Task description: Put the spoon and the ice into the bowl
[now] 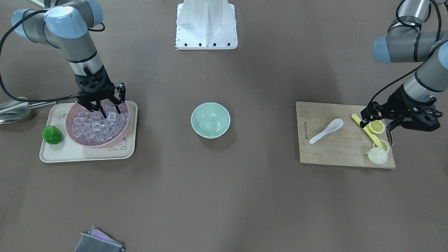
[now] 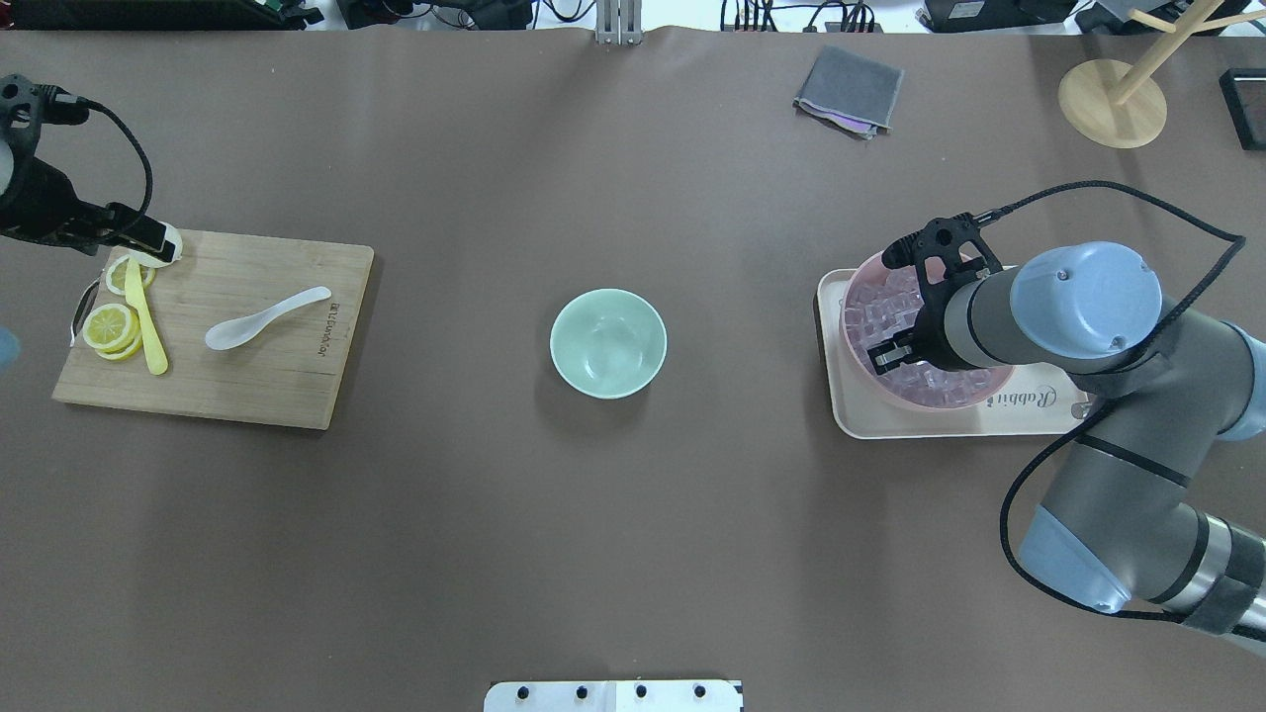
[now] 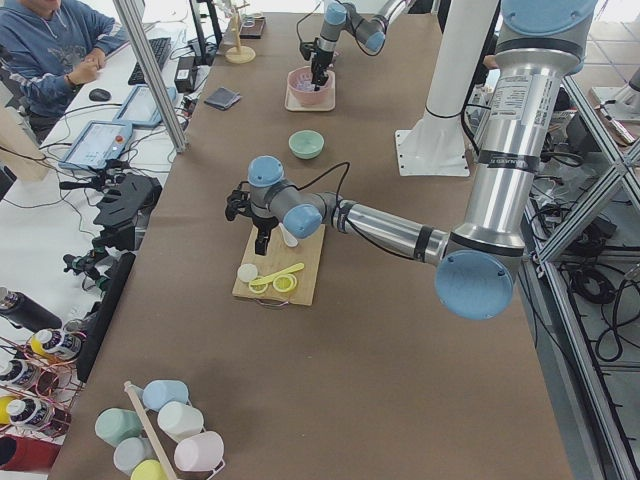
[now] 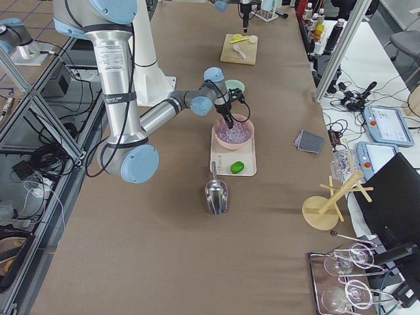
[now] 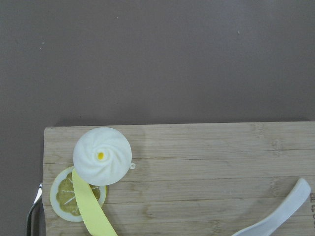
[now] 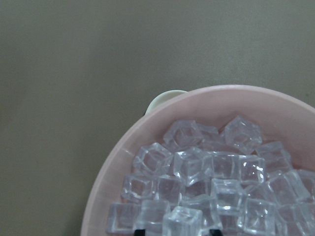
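Right wrist-mounted view shows you what overhead hides: right pincer [image 6: 177,231] tips apart, straddling ice [image 6: 183,219] in pink bowl [image 6: 118,162]. Your left pincer [image 1: 377,126] apart, empty. On cutting board [image 2: 287,386]: spoon [image 2: 267,318], handle toward mint bowl [image 2: 607,346].

A robotics lab: aluminium framing [image 3: 152,75], control tablets [image 3: 98,143], an operator [image 3: 50,45] seated alongside.

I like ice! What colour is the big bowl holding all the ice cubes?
The big bowl is pink, clearest in the right wrist view.
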Available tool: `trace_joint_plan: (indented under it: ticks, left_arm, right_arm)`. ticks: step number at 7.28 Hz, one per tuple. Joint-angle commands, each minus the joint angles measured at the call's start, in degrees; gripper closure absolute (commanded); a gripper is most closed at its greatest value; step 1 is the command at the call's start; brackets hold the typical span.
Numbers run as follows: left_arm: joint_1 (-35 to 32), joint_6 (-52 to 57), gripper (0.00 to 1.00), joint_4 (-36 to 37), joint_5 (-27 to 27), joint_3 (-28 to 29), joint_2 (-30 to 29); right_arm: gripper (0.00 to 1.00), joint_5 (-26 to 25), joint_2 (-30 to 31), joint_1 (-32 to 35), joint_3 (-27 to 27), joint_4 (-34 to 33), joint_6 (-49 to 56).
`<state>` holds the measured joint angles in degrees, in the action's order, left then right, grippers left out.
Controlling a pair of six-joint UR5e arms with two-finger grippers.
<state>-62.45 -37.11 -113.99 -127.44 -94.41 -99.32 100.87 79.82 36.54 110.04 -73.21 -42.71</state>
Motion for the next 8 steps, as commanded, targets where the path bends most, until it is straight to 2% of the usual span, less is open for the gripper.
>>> trace_joint_plan:
  ticks: [1, 2, 3, 4, 5, 6, 7, 8]
  left_arm:
    - [0.0, -0.1, 0.03, 0.0, 0.0, 0.0, 0.1]
    - [0.0, -0.1, 0.03, 0.0, 0.0, 0.1, 0.1]
    - [0.0, -0.1, 0.03, 0.0, 0.0, 0.1, 0.0]
    - [0.0, -0.1, 0.03, 0.0, 0.0, 0.2, 0.0]
    - [0.7, 0.0, 0.03, 0.0, 0.0, 1.1, -1.1]
    - [1.3, 0.0, 0.03, 0.1, 0.1, 1.9, -2.4]
    - [2.8, 0.4, 0.03, 0.0, 1.6, 2.3, -2.9]
    - [5.9, 1.0, 0.04, -0.1, 6.4, 1.6, -2.9]
  right_arm:
    - [0.74, 0.0, 0.1, 0.0, 0.0, 0.0, 0.0]
    - [0.91, 0.1, 0.1, 0.1, 0.2, 0.0, 0.1]
    - [1.00, 0.4, 0.1, 0.5, 0.3, 0.0, 0.3]
    - [1.00, 1.0, 0.0, 1.7, 0.6, 0.0, 0.6]
    - [1.00, 4.4, -0.2, 4.2, 2.7, -0.5, 0.6]
    - [1.00, 6.8, -2.9, 5.2, 3.9, -1.8, 0.0]
    - [1.00, 6.7, -8.1, 4.9, 3.7, -6.5, -0.8]
    - [1.00, 5.8, -14.2, 2.0, 2.6, -10.4, -7.7]
